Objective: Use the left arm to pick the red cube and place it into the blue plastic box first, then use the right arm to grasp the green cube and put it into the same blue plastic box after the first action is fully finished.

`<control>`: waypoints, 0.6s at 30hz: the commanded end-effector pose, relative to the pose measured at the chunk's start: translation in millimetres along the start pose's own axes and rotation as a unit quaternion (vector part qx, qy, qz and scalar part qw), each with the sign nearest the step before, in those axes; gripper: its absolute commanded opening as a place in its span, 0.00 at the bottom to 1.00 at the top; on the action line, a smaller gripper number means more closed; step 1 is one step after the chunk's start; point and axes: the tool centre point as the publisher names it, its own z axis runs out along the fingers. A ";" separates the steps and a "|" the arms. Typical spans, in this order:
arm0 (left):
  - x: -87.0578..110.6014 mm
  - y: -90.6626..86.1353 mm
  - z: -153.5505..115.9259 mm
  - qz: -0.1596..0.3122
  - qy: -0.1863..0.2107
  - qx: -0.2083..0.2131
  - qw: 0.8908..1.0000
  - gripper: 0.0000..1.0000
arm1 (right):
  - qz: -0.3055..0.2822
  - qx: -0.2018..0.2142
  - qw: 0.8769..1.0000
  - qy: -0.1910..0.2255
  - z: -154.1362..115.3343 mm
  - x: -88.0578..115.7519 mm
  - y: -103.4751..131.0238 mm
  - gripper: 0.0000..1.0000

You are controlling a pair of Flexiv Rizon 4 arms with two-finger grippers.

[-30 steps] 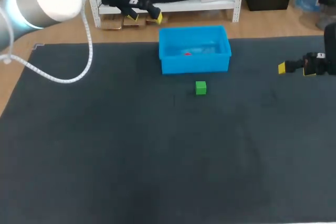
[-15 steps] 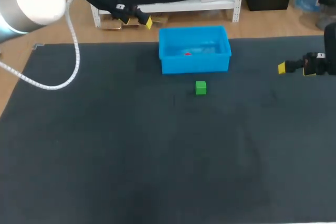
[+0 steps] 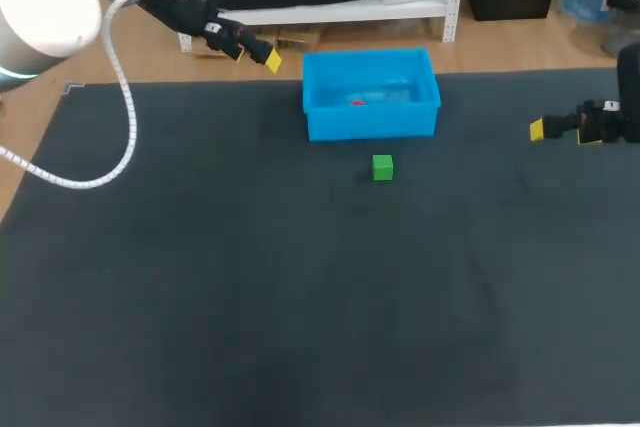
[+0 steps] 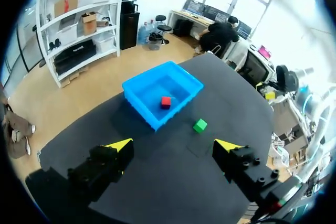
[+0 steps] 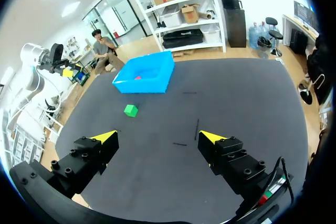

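1. Dark worktop (image 3: 200, 297) fills most of the head view, from the lower edge to the upper third of the frame.
2. Blue box (image 3: 370, 124) stands upright, open side up, in the upper centre of the frame, close to the worktop's far edge.
3. Red cube (image 4: 166, 102) lies inside the box on its floor, near the middle and clear of all four walls. In the head view it shows only as a small red spot.
4. Green cube (image 3: 382, 167) rests on the worktop just in front of the box's front wall, outside it and not touching it.
5. Left arm enters from the upper left corner of the frame, with a white coiled cable (image 3: 125, 127) hanging from it.
6. Left end effector (image 4: 173, 145) is open, its fingers wide apart with nothing between them. It hangs to the upper left of the box, over the worktop's far edge, well apart from both cubes.
7. Right arm enters at the right edge of the frame. Right end effector (image 5: 158, 137) is open and empty, roughly level with the box's front wall and well apart from the green cube.
8. From the right wrist, the green cube lies ahead of the fingers, with the box beyond it.
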 end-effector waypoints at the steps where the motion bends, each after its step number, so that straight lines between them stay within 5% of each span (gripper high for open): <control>1: 12.4 -5.2 -5.4 0.003 -0.005 0.002 1.000 1.00 | 0.000 0.000 1.000 0.000 0.1 -0.1 -0.3 1.00; 18: 42.8 -0.7 -20.6 -0.010 0.002 0.007 1.000 1.00 | 0.000 0.000 1.000 0.000 0.1 -0.1 -0.3 1.00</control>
